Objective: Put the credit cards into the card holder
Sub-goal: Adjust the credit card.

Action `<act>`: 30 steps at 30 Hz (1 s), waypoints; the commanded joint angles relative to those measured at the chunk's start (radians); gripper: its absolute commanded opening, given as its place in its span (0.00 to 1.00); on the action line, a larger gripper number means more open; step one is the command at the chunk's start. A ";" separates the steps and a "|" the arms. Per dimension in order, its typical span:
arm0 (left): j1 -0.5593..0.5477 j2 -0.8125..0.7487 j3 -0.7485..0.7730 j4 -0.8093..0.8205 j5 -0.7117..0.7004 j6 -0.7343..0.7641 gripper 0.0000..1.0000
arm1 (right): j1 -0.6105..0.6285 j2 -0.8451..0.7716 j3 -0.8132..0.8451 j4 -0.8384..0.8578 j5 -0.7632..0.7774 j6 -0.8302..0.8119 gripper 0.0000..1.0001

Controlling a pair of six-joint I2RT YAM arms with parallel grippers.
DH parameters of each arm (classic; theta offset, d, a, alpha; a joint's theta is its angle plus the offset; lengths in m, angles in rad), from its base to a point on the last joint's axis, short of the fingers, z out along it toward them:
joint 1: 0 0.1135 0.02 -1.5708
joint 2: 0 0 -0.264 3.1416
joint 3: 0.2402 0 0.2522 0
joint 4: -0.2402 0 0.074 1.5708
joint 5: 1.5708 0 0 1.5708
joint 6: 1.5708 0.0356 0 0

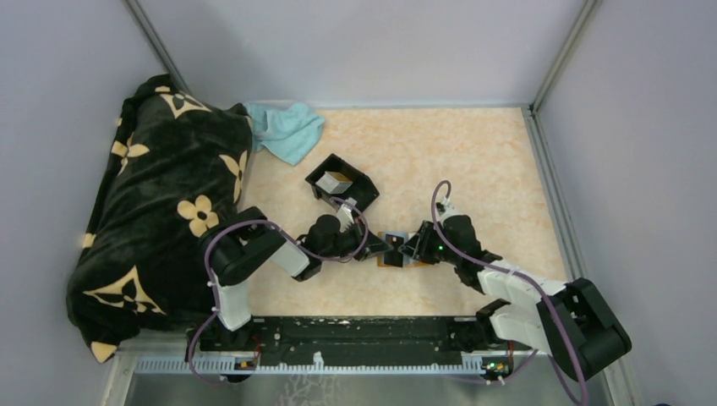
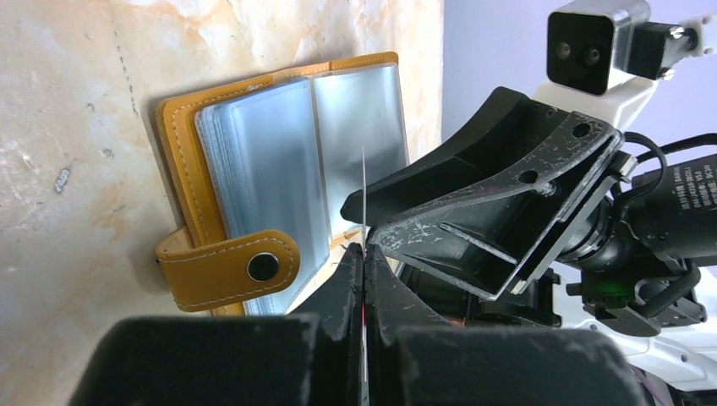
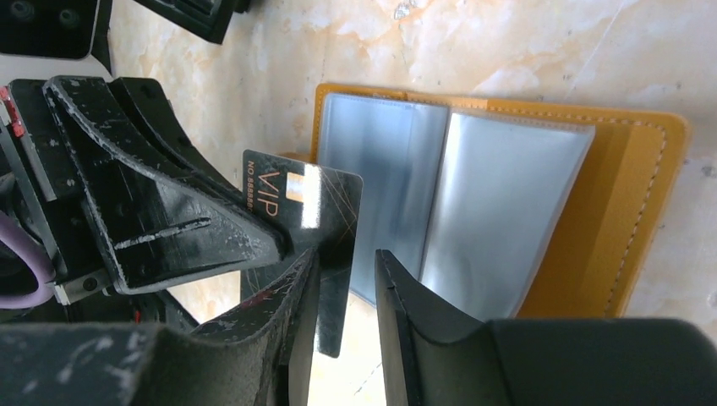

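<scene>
Gripping black card (image 3: 325,211), left gripper (image 2: 364,262) closed, right gripper (image 3: 347,264) parted around it

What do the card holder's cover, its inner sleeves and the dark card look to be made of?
Card holder cover: orange-tan leather or imitation, matte, with stitching along the edge. Inner sleeves: clear soft plastic, glossy, reflecting light. Dark card: probably rigid plastic, glossy black with printed VIP lettering and glare.
</scene>
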 commanded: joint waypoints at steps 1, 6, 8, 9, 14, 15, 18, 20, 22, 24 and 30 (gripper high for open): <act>0.010 0.030 -0.015 0.128 0.041 -0.047 0.00 | -0.017 0.022 -0.019 0.119 -0.059 0.018 0.31; 0.011 0.063 -0.012 0.180 0.050 -0.082 0.00 | -0.023 0.052 -0.045 0.211 -0.115 0.060 0.31; 0.010 0.076 -0.010 0.199 0.055 -0.093 0.00 | -0.024 0.066 -0.055 0.256 -0.135 0.080 0.31; 0.011 0.080 -0.008 0.205 0.058 -0.096 0.00 | -0.023 0.071 -0.059 0.277 -0.145 0.089 0.31; 0.008 0.084 -0.012 0.205 0.056 -0.101 0.00 | -0.024 0.092 -0.074 0.343 -0.175 0.118 0.25; 0.008 0.084 -0.013 0.204 0.055 -0.100 0.00 | -0.024 0.092 -0.076 0.346 -0.175 0.122 0.22; 0.008 0.085 -0.014 0.194 0.058 -0.097 0.02 | -0.025 0.078 -0.078 0.346 -0.175 0.128 0.05; 0.008 0.084 -0.018 0.187 0.058 -0.094 0.08 | -0.029 0.069 -0.078 0.343 -0.178 0.130 0.00; 0.009 0.078 -0.024 0.179 0.053 -0.087 0.14 | -0.034 0.058 -0.075 0.337 -0.181 0.131 0.00; 0.011 0.074 -0.030 0.173 0.049 -0.082 0.19 | -0.038 0.047 -0.072 0.325 -0.181 0.130 0.00; 0.035 0.055 -0.055 0.171 0.054 -0.077 0.32 | -0.062 -0.005 -0.059 0.258 -0.180 0.117 0.00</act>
